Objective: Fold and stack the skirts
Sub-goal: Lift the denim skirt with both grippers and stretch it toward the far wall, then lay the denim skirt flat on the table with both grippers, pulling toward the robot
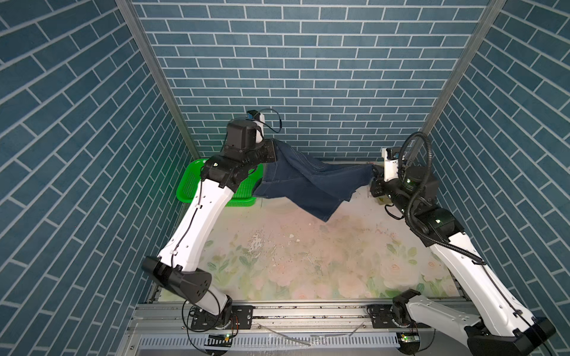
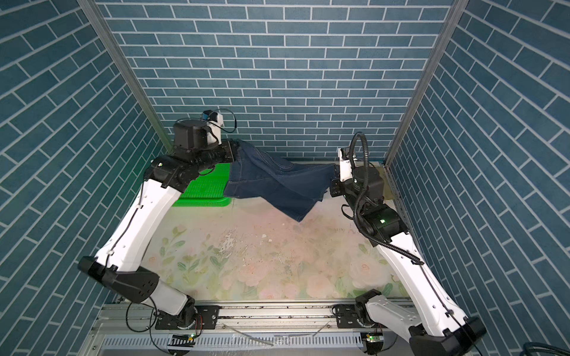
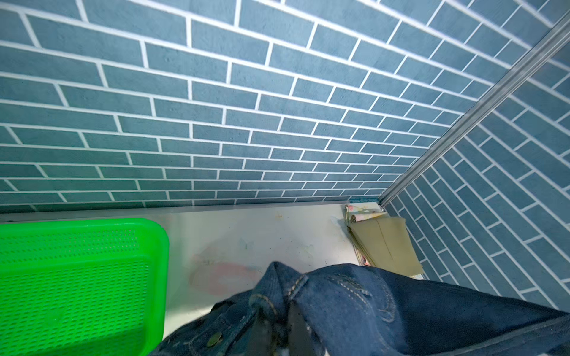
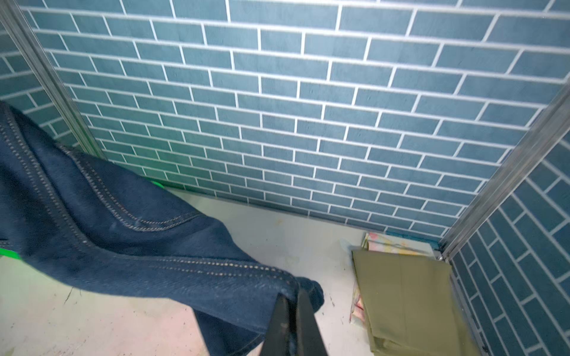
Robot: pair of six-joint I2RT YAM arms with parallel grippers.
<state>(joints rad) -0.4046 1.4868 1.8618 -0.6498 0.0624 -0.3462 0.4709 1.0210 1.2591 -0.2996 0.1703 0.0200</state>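
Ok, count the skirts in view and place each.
3. The denim skirt hangs between the left gripper and right gripper; olive skirt lies folded in the far right corner, on the floral skirt. More may hide beneath.

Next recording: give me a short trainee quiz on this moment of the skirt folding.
1. True or false: the left gripper and the right gripper both clamp the denim skirt, which is stretched between them.
2. Which skirt lies on top in the far right corner? A denim; B olive-khaki skirt; C floral.
3. Fill in: the green basket stands on the ___ arm's side.
Key: 1 true; 2 B; 3 left.
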